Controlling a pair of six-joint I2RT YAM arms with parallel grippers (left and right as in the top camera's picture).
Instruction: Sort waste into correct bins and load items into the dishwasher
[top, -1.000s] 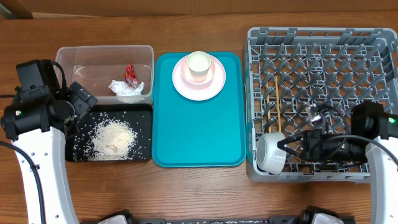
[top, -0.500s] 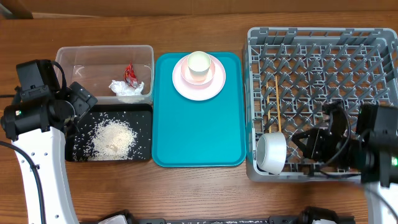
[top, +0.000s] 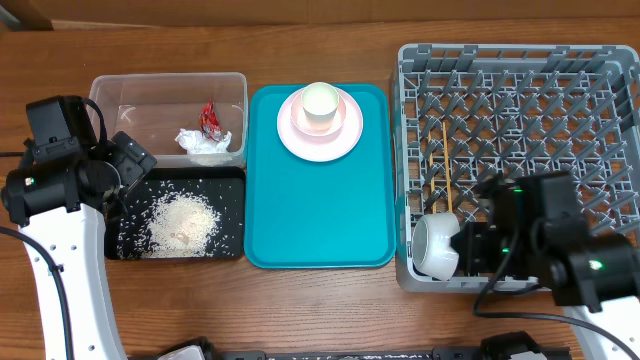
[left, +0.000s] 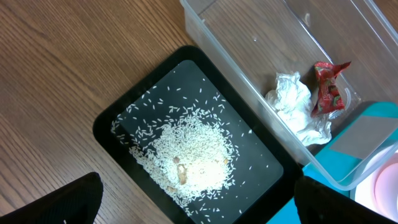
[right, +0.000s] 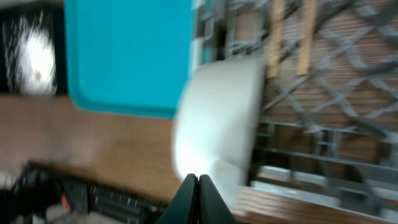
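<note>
- The left gripper (left: 196, 180) has its jaws spread wide. It holds nothing.
- Right under those open jaws lies the black tray (left: 109, 127), with the rice (left: 189, 155) heaped in it.
- Past the tray, farther from the left jaws, is the clear tub (left: 249, 56). The red wrapper (left: 328, 87) and the white tissue (left: 295, 106) are inside it.
- So the trash looks sorted.
- The right gripper (right: 198, 186) has its jaws pressed together, with nothing between them.
- Just in front of those tips is a white bowl (right: 217, 124). It stands on its side in the near corner of the grey rack (top: 404, 130).
- The picture is blurry, so I cannot tell if the tips touch the bowl.
- The chopsticks (right: 289, 37) lie in the rack, just beyond the bowl.
- The pink plate (top: 345, 140), with the white cup (top: 318, 104) on it, sits on the teal tray (top: 320, 210). It is well away from both sets of jaws.
- I think the plate and cup are what is left to load.
</note>
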